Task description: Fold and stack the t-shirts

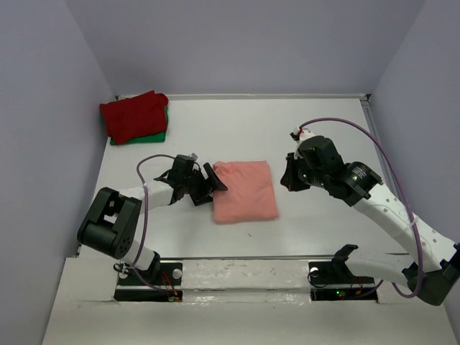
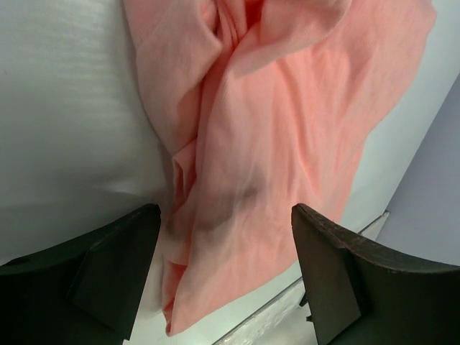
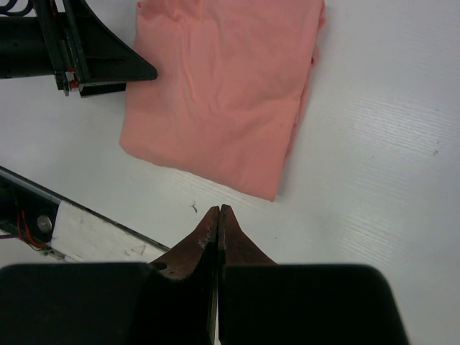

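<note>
The salmon-pink t-shirt (image 1: 244,190) lies folded as a rectangular pad in the middle of the table; it also shows in the left wrist view (image 2: 273,129) and the right wrist view (image 3: 223,86). My left gripper (image 1: 208,185) is open at the pad's left edge, its jaws either side of the cloth's edge, gripping nothing. My right gripper (image 1: 290,178) is shut and empty, just right of the pad and apart from it. The dark red t-shirt (image 1: 133,115) lies folded on the green t-shirt (image 1: 154,135) at the far left corner.
Grey walls close in the table on the left, back and right. A white strip (image 1: 244,273) runs along the near edge by the arm bases. The right arm's purple cable (image 1: 374,140) loops above the right side.
</note>
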### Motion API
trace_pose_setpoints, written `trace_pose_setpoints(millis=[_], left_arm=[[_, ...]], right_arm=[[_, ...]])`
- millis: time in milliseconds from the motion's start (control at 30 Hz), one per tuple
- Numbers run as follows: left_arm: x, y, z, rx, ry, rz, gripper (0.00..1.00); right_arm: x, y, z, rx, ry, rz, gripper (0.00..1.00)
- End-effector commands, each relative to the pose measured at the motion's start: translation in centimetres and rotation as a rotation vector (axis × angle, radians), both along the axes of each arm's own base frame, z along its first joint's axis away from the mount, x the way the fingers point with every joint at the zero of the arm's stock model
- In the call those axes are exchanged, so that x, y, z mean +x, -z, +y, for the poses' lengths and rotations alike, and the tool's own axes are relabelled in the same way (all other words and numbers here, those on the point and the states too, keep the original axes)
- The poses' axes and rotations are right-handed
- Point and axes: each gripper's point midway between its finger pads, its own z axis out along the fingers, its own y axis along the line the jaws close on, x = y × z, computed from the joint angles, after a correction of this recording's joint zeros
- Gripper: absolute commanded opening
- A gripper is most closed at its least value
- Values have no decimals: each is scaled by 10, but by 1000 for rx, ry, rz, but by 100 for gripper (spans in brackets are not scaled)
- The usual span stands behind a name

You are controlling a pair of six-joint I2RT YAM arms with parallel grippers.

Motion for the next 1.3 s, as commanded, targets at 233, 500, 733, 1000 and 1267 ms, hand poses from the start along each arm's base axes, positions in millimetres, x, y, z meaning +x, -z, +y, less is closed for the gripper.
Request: trace_pose_setpoints(millis=[233, 500, 733, 1000, 1267], left_arm=[[-62, 61, 17, 169, 22, 219, 89], [-52, 74, 14, 190, 33, 232, 62], [-49, 84, 15, 220, 35, 265, 6], [-11, 70, 15, 285, 12, 191, 0], [49, 15, 31, 471, -36, 26, 0]], right_arm=[[-1, -21, 12, 92, -29, -61, 0], [-5, -23, 3, 86, -8, -67, 0], [-4, -21, 1, 74, 0, -65, 0], [-3, -9, 3, 52, -6, -43, 0], [0, -3, 4, 39, -3, -36, 0]])
